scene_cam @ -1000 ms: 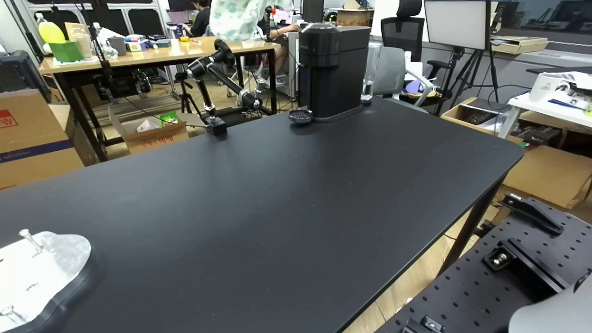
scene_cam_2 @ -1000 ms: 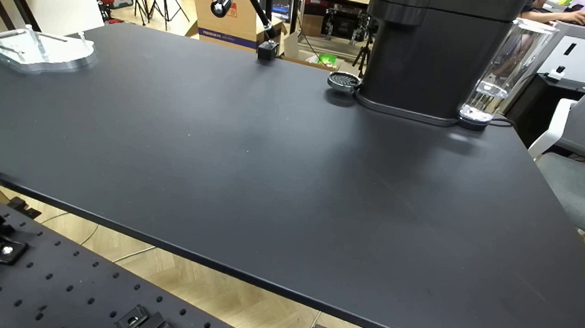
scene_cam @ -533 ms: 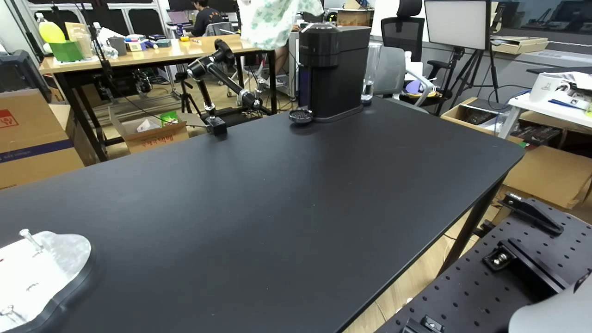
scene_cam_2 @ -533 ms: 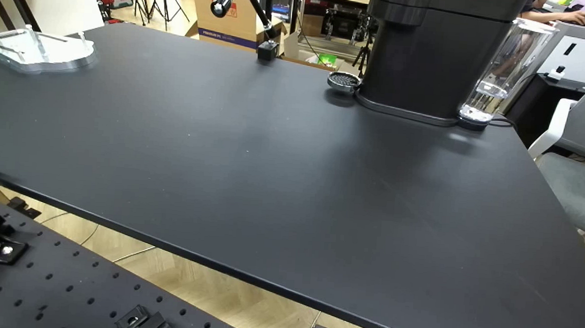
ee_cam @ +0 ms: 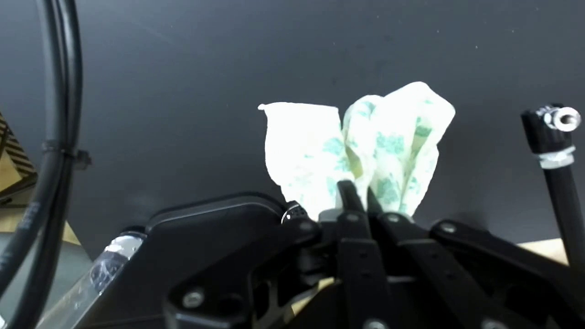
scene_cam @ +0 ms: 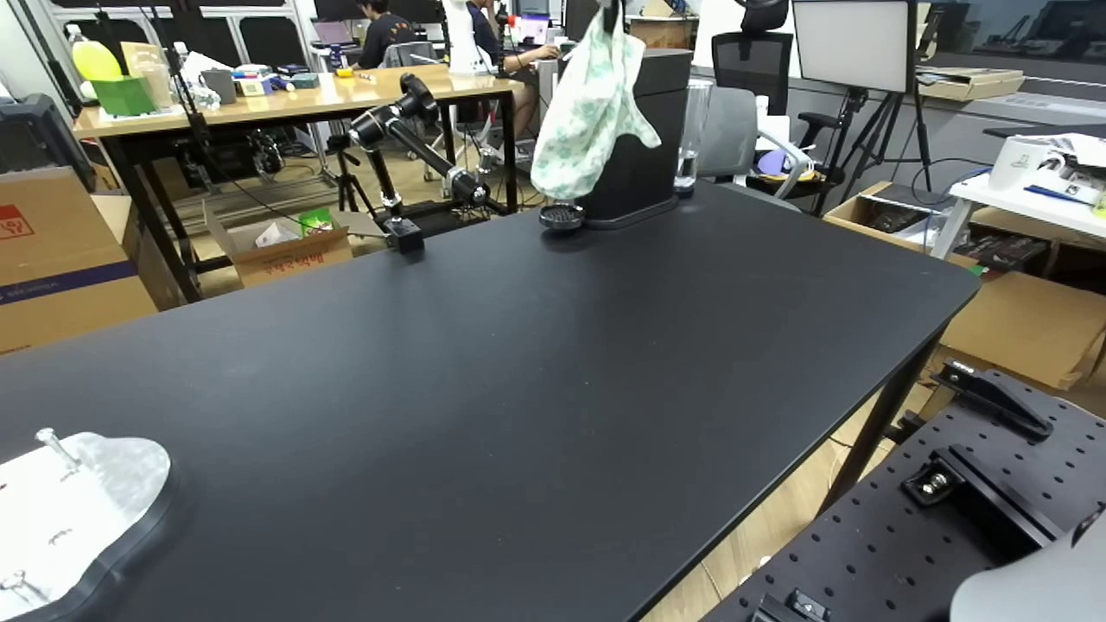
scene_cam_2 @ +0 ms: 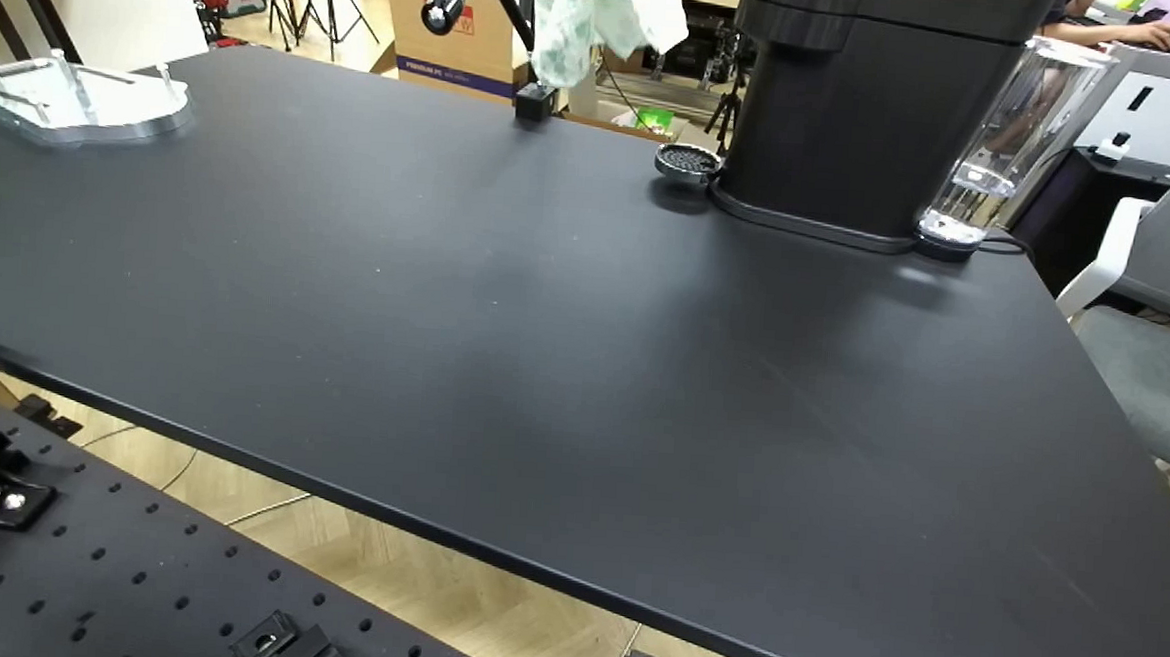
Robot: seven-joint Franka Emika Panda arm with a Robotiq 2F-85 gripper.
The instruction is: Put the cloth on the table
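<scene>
Cloth [scene_cam: 587,121]: one, white with green print, bunched at the top, hanging loose above the surface [scene_cam: 484,406]; I read it at 12 o'clock in an exterior view, overlapping the coffee machine [scene_cam: 646,175].
Fingers [ee_cam: 350,196]: closed, gripping the cloth near its gathered top; my wrist view is dark and blurred at the tips, so I can place the pinch only roughly.
Surface: flat, matt black, across both exterior views.
Coffee machine: one, black, standing on the surface, at 1 o'clock in an exterior view.
Drip tray [scene_cam: 562,216]: round, dark, at the machine's foot, 7 o'clock of it.
Clear tank [scene_cam: 694,121]: upright, beside the machine on its 3 o'clock side.
Jointed mount [scene_cam: 371,130]: black, at the surface's far edge, 10 o'clock in an exterior view.
Pegged plate [scene_cam: 95,501]: white, wavy-edged, lying at 8 o'clock in an exterior view.
Perforated board [scene_cam: 864,536]: dark grey, 4 o'clock in an exterior view.
</scene>
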